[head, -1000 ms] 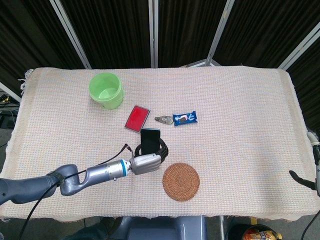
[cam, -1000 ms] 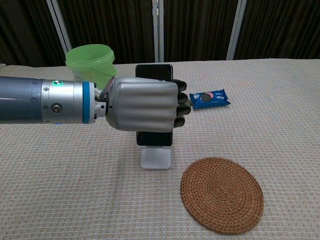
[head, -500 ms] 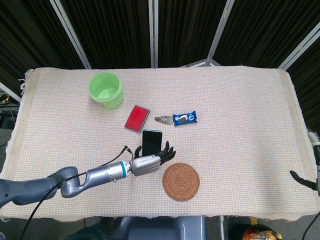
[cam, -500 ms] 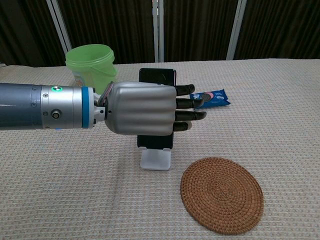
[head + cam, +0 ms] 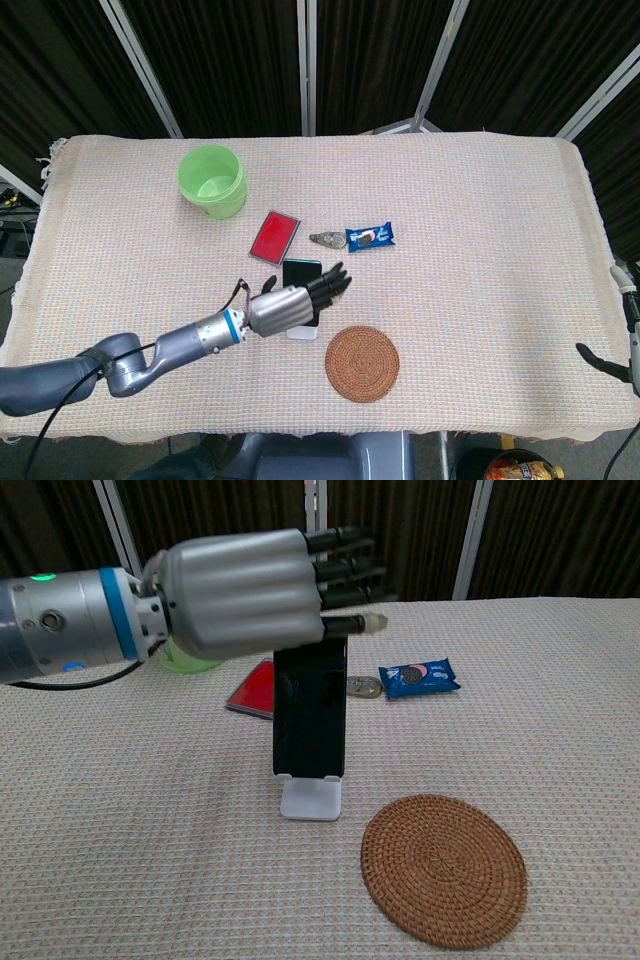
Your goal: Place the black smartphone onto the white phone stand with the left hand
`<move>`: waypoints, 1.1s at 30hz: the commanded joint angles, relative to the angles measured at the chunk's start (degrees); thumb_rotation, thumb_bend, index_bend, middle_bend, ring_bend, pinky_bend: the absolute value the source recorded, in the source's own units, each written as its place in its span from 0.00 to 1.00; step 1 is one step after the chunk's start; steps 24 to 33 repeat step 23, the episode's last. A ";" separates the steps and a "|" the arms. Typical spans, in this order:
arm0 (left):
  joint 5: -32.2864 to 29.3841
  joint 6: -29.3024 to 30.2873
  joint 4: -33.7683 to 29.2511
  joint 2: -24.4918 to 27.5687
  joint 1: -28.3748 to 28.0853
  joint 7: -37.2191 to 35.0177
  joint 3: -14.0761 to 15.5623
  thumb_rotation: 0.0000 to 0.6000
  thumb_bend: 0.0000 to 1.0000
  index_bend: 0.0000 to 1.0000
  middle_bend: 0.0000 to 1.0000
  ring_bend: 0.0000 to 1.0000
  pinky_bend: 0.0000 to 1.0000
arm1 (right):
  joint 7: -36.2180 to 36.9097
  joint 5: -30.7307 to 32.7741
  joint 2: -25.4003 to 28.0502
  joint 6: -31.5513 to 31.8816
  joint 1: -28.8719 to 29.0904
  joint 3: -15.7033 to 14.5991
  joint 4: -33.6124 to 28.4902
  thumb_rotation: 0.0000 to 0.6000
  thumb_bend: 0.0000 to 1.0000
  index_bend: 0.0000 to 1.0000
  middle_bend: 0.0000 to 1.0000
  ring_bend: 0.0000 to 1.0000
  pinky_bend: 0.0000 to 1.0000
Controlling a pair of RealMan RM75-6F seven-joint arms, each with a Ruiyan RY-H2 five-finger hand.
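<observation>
The black smartphone (image 5: 310, 715) stands upright on the white phone stand (image 5: 311, 798), its lower edge in the stand's lip. My left hand (image 5: 265, 585) hovers above the phone's top edge with its fingers stretched out and nothing in it. From the head view the left hand (image 5: 290, 303) covers most of the phone (image 5: 300, 268) and the stand (image 5: 302, 331). Of my right arm only a sliver (image 5: 625, 350) shows at the right edge; the hand itself is partly in sight.
A round woven coaster (image 5: 443, 868) lies just right of the stand. Behind the phone lie a red case (image 5: 252, 691), a small metal object (image 5: 364, 686) and a blue snack packet (image 5: 419, 676). A green bucket (image 5: 212, 181) stands at the back left.
My left hand has opened, let go of the phone and risen above it. The phone stays upright on the stand.
</observation>
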 commanded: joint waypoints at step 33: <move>-23.95 26.24 -19.86 20.15 36.38 -40.01 6.90 1.00 0.00 0.00 0.00 0.00 0.00 | -2.93 -0.95 -1.01 -0.93 0.99 -0.40 -0.69 1.00 0.00 0.00 0.00 0.00 0.00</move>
